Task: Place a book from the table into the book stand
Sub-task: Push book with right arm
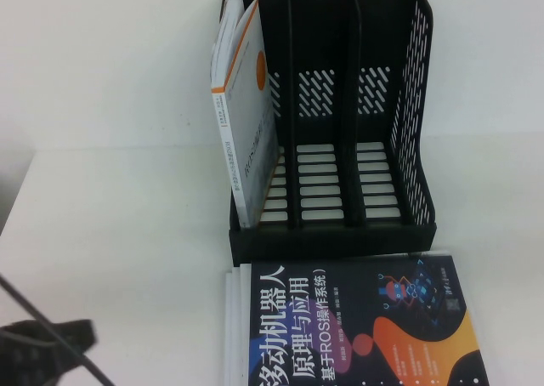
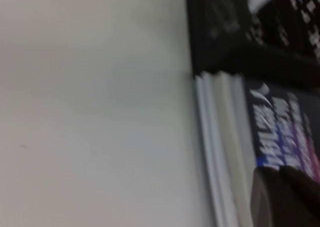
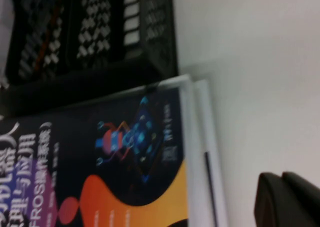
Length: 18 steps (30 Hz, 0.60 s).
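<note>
The navy book (image 1: pixel 365 326) with the white Chinese title lies flat, cover up, on top of a stack on the table (image 1: pixel 119 216), just in front of the black book stand (image 1: pixel 340 233). My left gripper (image 1: pixel 47 343) is held well above the table, well left of the stack, and looks shut and empty. In the left wrist view its tips (image 2: pixel 277 172) show against the book (image 2: pixel 285 132) stack. My right gripper (image 3: pixel 280 179) is out of the high view. It is over bare table beside the stack's right edge, shut and empty, near the book (image 3: pixel 100 152).
A white book with an orange stripe (image 1: pixel 242 105) leans in the stand's left slot. The middle and right slots hold nothing. White books (image 1: pixel 234 318) lie under the navy one. A cable runs by the left arm (image 1: pixel 51 335).
</note>
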Motion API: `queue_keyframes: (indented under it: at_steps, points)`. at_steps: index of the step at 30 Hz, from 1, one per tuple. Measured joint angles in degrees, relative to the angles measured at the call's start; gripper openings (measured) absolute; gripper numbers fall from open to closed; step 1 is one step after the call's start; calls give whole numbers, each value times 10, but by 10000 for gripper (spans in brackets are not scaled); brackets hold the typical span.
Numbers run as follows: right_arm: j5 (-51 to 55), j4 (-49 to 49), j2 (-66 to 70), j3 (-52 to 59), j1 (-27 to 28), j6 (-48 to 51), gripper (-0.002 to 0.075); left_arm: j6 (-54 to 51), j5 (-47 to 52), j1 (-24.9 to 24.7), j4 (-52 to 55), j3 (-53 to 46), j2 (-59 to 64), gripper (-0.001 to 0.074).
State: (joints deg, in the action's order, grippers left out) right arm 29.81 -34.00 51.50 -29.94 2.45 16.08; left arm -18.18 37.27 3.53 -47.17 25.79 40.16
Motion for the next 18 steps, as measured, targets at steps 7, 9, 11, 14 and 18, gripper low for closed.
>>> queue_keyframes:
  at_steps: [7,9,11,14,18]
  points:
    - [-3,-176,129,-1,0,168,-2,-199,72,0,-215,4,128,-2]
    - [-3,-233,163,-3,0,220,-2,-244,72,0,-277,5,161,-2]
    - [-3,-287,194,-4,-1,269,-2,-281,72,0,-329,5,190,-2]
    - [-10,-347,244,-5,-15,329,-1,-334,72,0,-401,5,224,-2]
    - [-41,-372,306,-10,-49,364,-1,-410,80,0,-466,6,258,-2]
